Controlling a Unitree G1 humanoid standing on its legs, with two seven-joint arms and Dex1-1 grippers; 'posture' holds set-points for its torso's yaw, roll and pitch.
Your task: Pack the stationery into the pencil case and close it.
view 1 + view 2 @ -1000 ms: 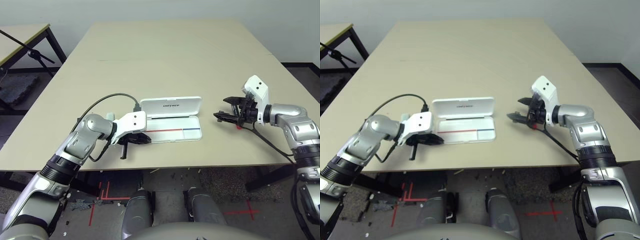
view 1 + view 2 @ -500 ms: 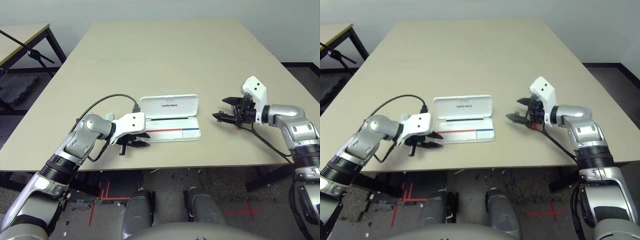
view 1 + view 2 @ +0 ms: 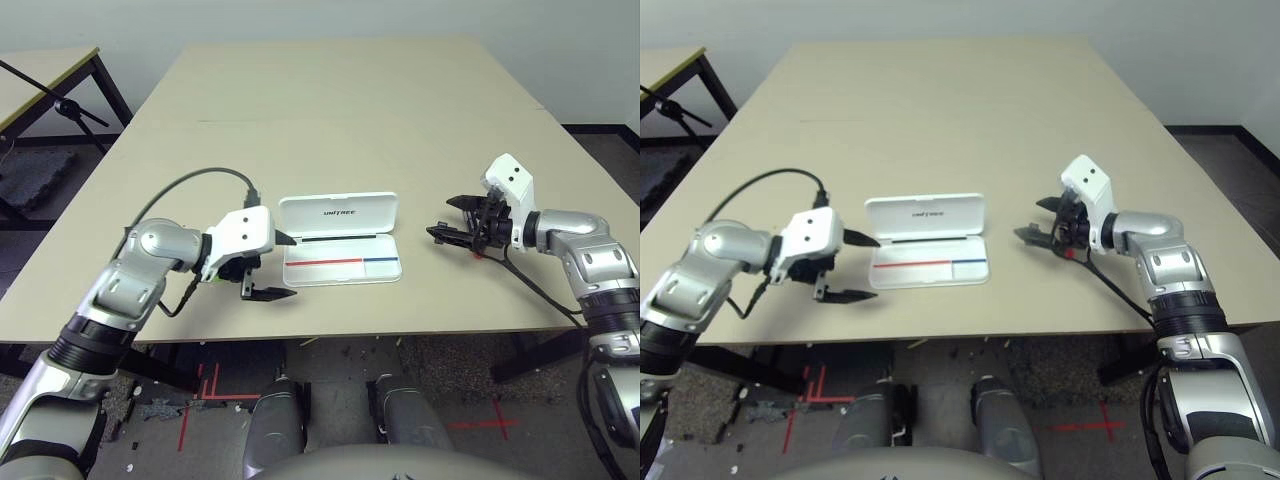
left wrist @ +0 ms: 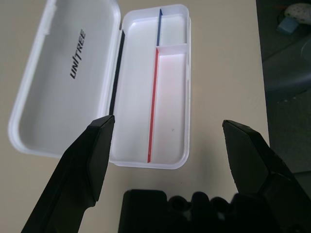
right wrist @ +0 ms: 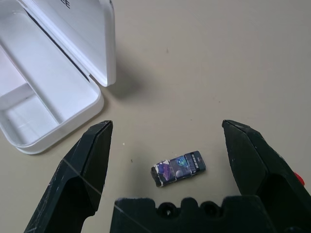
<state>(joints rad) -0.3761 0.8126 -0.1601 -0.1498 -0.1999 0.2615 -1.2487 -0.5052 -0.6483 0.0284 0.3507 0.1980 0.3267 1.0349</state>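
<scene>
A white UNITREE pencil case (image 3: 340, 238) lies open near the table's (image 3: 330, 110) front edge between two wide-open, empty grippers, left gripper (image 3: 272, 266) just beside it, right gripper (image 3: 447, 220) above a small dark eraser-like piece (image 5: 178, 167).

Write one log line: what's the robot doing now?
case: open on table | left gripper: open beside it | right gripper: open over small eraser-like piece

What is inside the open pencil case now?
The pencil case holds no stationery: only its white floor, with red, blue and black stripes and a divider at one end. Nothing covers the inside in the left wrist view.
</scene>
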